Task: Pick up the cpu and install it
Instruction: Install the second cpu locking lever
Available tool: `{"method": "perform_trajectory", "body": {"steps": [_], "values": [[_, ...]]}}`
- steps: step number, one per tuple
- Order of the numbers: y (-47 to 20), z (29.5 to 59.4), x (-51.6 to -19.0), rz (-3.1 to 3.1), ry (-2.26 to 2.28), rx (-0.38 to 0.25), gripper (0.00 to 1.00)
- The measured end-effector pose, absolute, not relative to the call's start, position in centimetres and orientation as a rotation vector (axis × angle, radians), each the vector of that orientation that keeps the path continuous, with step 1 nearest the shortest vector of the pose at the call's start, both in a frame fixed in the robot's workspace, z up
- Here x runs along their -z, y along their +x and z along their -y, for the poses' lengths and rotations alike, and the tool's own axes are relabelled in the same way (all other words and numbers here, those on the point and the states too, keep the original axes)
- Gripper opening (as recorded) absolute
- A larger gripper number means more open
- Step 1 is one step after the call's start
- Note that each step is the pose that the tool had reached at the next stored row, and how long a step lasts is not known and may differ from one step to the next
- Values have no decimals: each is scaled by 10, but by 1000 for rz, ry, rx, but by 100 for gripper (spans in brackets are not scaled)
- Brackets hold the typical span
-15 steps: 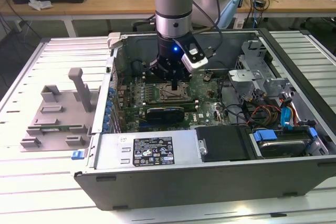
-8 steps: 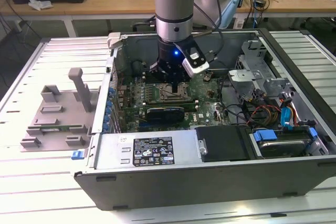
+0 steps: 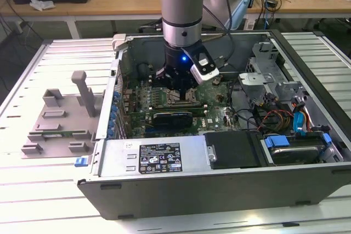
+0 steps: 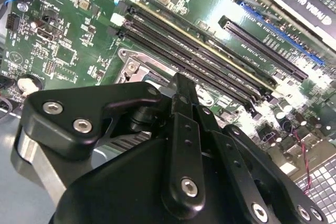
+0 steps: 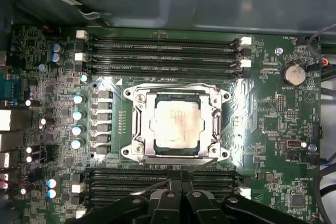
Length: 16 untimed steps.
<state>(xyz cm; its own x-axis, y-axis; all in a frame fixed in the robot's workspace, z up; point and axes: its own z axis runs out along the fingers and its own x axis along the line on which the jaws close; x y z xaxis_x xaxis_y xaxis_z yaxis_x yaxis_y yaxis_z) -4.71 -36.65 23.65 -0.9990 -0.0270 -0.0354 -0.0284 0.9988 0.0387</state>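
The cpu, a small flat square chip with a pale silver top, lies flat inside the metal socket frame on the green motherboard in the first wrist view. My gripper hangs just above the board beside the socket, its black linkage over the memory slots on that side. Nothing shows in its grasp. In the exterior view the gripper reaches down into the open computer case over the middle of the board. In the second wrist view the gripper sits in front of the socket's corner.
Memory slots flank the socket on both sides. A dark expansion card lies close to the gripper. The power supply, drive cage and loose cables crowd the case. A grey fixture plate with upright blocks stands on the exterior view's left.
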Motion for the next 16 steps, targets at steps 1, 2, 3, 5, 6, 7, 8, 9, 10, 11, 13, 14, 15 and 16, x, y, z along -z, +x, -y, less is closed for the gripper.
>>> {"method": "perform_trajectory", "body": {"steps": [1,2,3,5,6,7,8,9,10,11,13,14,15,16], "values": [[-49,367,-236,-3106,-43,-61,11],[-52,367,-235,-3106,-43,-61,11],[-55,367,-234,-3106,-44,-62,11],[-56,368,-233,-3105,-85,-64,11],[-57,369,-232,-3105,-122,-64,11],[-59,369,-232,-3104,-134,-64,11],[-60,370,-232,-3104,-138,-64,11],[-62,370,-231,-3104,-140,-64,11],[-64,371,-230,-3104,-141,-65,11],[-66,371,-230,-3104,-142,-68,11],[-70,372,-228,-3103,-142,-86,11],[-72,373,-227,-3102,-141,-101,11],[-73,374,-227,-3101,-141,-111,11],[-74,374,-226,-3100,-141,-122,11]]}}
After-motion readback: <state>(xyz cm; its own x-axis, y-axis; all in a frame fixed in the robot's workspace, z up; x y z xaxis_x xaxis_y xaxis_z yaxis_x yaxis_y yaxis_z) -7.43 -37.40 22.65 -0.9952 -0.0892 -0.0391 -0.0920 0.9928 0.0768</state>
